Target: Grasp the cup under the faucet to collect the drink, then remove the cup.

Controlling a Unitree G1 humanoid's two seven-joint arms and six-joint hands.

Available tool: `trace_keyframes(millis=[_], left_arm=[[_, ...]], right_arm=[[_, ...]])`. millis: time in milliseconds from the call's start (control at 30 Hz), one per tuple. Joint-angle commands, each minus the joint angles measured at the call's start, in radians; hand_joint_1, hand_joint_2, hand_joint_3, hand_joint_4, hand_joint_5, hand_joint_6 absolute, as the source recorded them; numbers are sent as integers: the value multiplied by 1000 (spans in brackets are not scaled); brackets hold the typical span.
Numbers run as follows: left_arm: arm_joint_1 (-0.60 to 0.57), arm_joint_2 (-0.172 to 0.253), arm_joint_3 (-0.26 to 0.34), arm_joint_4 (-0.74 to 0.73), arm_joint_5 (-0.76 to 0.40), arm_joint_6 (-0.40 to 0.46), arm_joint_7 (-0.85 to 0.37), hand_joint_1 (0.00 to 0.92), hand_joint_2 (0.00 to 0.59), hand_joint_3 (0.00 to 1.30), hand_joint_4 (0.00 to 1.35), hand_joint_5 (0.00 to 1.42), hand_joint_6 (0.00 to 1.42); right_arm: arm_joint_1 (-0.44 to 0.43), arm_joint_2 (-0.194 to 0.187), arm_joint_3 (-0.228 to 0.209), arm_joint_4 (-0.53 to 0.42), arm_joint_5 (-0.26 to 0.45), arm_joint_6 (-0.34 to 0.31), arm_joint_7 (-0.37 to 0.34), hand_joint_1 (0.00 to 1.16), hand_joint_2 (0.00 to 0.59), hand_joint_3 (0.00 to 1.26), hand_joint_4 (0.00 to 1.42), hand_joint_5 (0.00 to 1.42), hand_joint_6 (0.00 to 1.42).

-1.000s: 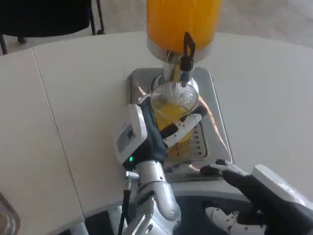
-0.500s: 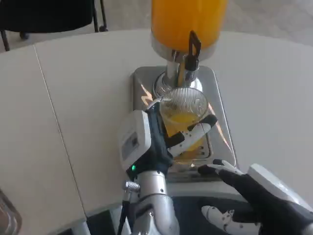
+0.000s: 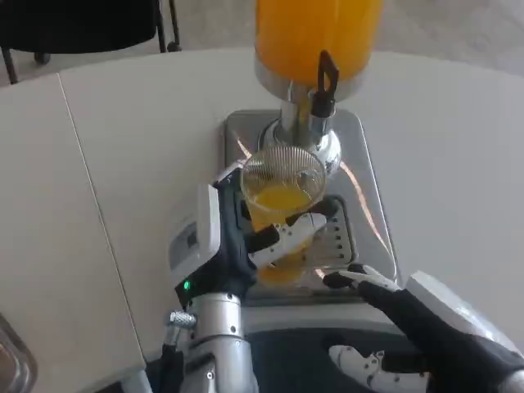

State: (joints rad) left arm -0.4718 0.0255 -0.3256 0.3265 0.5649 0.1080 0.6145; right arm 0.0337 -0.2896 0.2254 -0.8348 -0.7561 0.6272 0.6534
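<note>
A clear ribbed plastic cup point(image 3: 281, 196), partly filled with orange drink, is gripped by my left hand point(image 3: 229, 241), whose fingers point(image 3: 288, 237) wrap its front. The cup is over the drip tray point(image 3: 360, 214), slightly left of and nearer than the black-handled faucet point(image 3: 324, 88). The dispenser's orange tank point(image 3: 318, 33) stands at the back on its chrome base. My right hand point(image 3: 409, 315) waits at the lower right near the table edge, fingers apart, holding nothing.
The round white table point(image 3: 123, 155) has a seam running down its left side. A dark chair point(image 3: 82, 24) stands beyond the far edge at top left. A glassy object point(image 3: 10, 364) peeks in at the bottom left corner.
My left hand has drawn the cup away from under the faucet, toward me and to the left. The right hand has barely shifted.
</note>
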Motion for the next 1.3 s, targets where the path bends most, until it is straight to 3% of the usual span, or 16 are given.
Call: trace_keyframes(millis=[33,233,500,867,1033,1300], left_arm=[[30,27,1,-82,27,-38,-30,581,15,976,1153,1358,1424],[76,84,7,-186,42,-53,-91,582,14,977,1155,1362,1424],[147,153,58,-303,43,-62,-167,577,11,977,1155,1362,1424],[223,224,100,-398,45,-88,-248,575,8,977,1155,1348,1424],[263,249,140,-472,29,-96,-291,575,6,977,1155,1349,1424],[360,272,221,-615,17,-99,-359,575,2,977,1155,1349,1424]], right_arm=[[5,-28,9,-35,-23,-31,-11,645,474,147,0,0,0],[-24,-63,-2,-42,-46,-56,4,642,474,130,0,0,0],[-77,-114,13,-82,-67,-48,102,638,474,104,0,0,0],[-30,-129,10,-172,-173,-76,171,647,475,86,0,0,0],[18,-90,16,-212,-279,-133,177,653,472,86,0,0,0],[165,52,43,-212,-468,-303,115,658,475,86,0,0,0]])
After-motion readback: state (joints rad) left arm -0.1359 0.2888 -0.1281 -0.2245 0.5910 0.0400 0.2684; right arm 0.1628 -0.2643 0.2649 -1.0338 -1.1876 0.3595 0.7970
